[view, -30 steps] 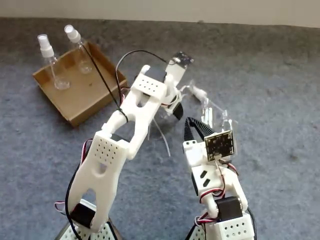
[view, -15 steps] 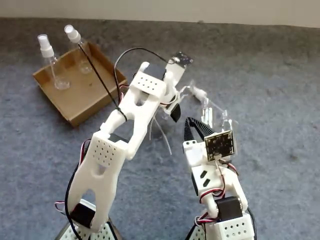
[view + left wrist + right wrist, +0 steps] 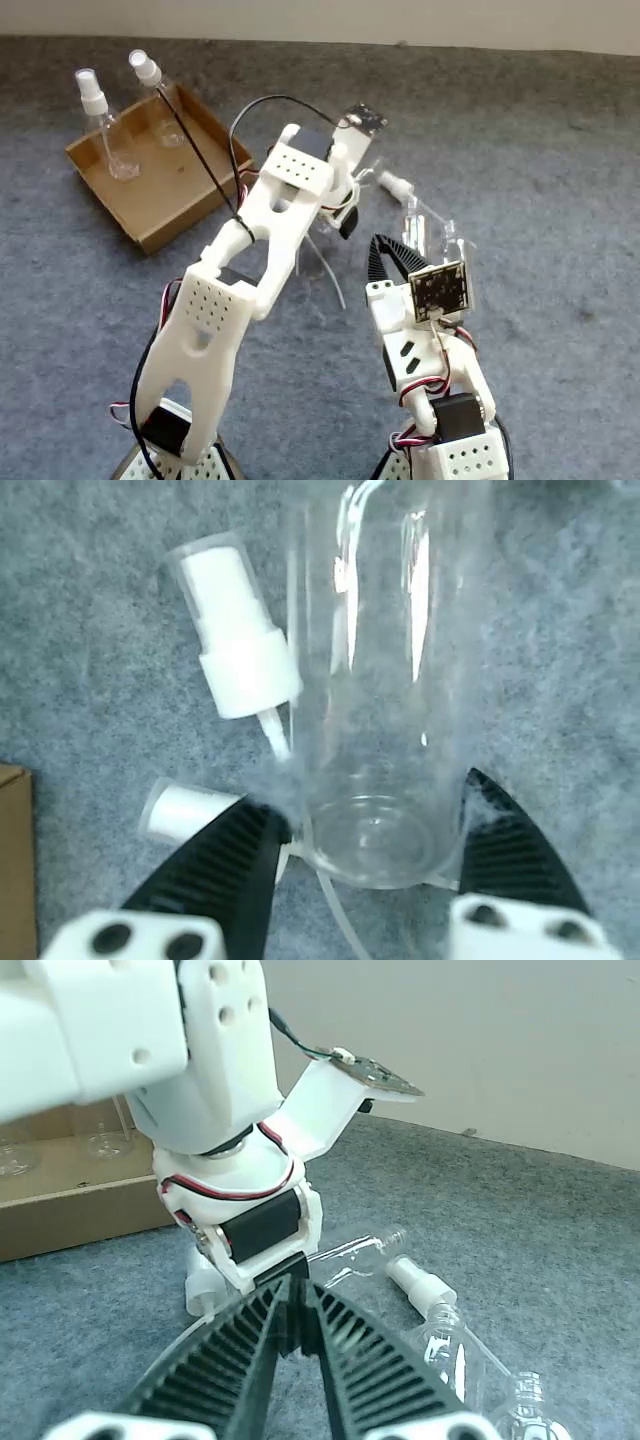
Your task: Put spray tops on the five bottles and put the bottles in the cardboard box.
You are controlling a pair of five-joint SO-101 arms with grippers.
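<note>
High view: the cardboard box [image 3: 170, 195] is sitting at ten o'clock with two capped bottles [image 3: 112, 150] standing inside, and the left arm [image 3: 280, 210] is stretching to centre table.

Left wrist view: the left gripper [image 3: 375, 805] is clasping a clear bottle [image 3: 380, 680] by its base, likely steadying it for the loose spray top [image 3: 235, 630] alongside.

Right wrist view: the right gripper [image 3: 297, 1305] is pinched closed and empty, hovering near the spare bottles [image 3: 455, 1345].

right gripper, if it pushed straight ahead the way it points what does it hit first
Probably the left arm's black wrist motor, which sits right beyond the right gripper tips in its wrist view. The gap between them is hard to judge.
</note>
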